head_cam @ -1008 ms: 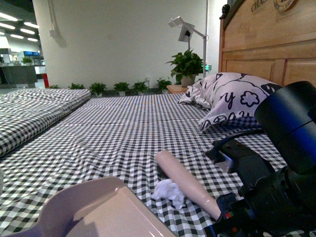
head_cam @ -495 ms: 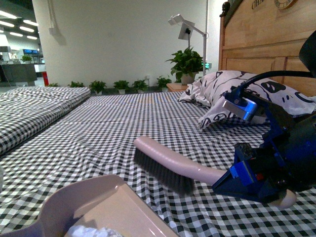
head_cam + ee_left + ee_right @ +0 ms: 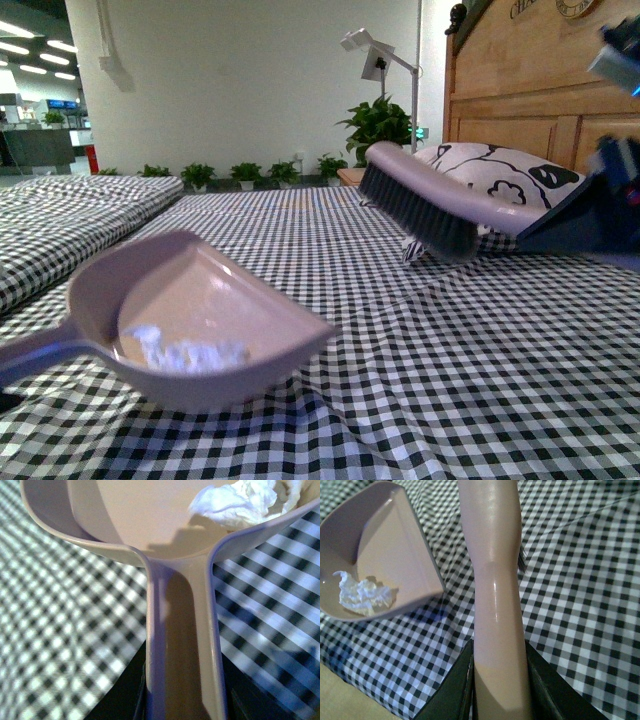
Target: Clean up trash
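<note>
Both hands raised: left grips dustpan [image 3: 200, 310] holding tissue [image 3: 185, 352], right grips brush [image 3: 430, 195].

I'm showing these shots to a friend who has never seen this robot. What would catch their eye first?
Probably the pinkish dustpan held up over the checkered bedspread at front left, with the crumpled white tissue lying inside it. Next, the brush raised at the right, in front of the patterned pillow by the wooden headboard.
</note>
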Robot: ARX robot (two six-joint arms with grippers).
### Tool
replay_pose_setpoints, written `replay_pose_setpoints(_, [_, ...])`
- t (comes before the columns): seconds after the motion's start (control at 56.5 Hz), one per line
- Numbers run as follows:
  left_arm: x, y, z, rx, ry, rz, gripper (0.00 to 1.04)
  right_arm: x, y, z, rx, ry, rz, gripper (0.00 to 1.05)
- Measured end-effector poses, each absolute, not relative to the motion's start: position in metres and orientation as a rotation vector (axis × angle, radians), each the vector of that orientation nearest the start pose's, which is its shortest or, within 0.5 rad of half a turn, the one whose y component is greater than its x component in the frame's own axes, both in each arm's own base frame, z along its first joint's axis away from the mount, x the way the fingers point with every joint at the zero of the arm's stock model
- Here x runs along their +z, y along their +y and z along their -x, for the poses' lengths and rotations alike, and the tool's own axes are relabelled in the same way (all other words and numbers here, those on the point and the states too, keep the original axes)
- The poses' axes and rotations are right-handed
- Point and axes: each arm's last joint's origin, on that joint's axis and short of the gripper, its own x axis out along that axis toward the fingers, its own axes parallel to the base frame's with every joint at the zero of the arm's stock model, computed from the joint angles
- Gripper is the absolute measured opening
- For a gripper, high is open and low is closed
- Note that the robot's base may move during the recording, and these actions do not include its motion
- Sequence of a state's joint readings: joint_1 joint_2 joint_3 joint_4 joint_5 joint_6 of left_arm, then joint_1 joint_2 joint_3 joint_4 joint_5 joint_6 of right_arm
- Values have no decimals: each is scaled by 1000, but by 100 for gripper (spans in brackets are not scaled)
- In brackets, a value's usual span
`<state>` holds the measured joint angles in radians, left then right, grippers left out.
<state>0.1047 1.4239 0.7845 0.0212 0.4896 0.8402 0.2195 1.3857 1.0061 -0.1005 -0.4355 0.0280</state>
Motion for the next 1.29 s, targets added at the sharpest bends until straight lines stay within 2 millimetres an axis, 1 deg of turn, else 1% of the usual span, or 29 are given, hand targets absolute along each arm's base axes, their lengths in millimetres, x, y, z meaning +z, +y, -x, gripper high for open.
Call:
replay_pose_setpoints(0.053, [219, 19, -291, -546, 366, -613, 27, 293, 67, -291, 621, 468, -105, 22])
replay_pose_setpoints(0.106, [228, 23, -292, -475, 326, -586, 27, 303, 52, -287, 598, 441, -146, 22])
replay_pose_setpoints(0.159, [232, 24, -292, -437, 305, -566, 27, 311, 39, -282, 582, 419, -181, 22])
replay_pose_setpoints(0.23, [240, 25, -293, -369, 262, -557, 27, 318, 28, -277, 570, 396, -208, 22])
replay_pose_setpoints(0.318, [254, 26, -292, -267, 194, -541, 27, 329, 17, -268, 562, 361, -235, 22])
replay_pose_setpoints(0.425, [275, 25, -284, -150, 111, -493, 27, 344, 6, -255, 553, 307, -274, 22])
replay_pose_setpoints(0.478, [286, 24, -276, -99, 77, -452, 27, 351, 2, -248, 547, 275, -285, 22])
replay_pose_setpoints(0.619, [302, 14, -253, -44, 15, -375, 27, 373, -7, -225, 543, 179, -305, 22])
replay_pose_setpoints(0.761, [317, 2, -224, -43, -43, -318, 27, 391, -11, -199, 553, 102, -335, 22])
replay_pose_setpoints(0.814, [323, -3, -209, -35, -72, -303, 27, 401, -11, -184, 569, 65, -360, 22])
replay_pose_setpoints(0.955, [330, -8, -182, -9, -131, -286, 27, 412, -8, -160, 584, 12, -382, 22])
replay_pose_setpoints(1.079, [328, -7, -164, 45, -156, -263, 27, 416, -4, -145, 591, -18, -400, 22])
replay_pose_setpoints(1.203, [321, -6, -150, 90, -144, -224, 27, 413, 4, -131, 603, -15, -433, 22])
replay_pose_setpoints(1.291, [317, -8, -141, 97, -148, -210, 27, 410, 9, -125, 609, -7, -449, 22])
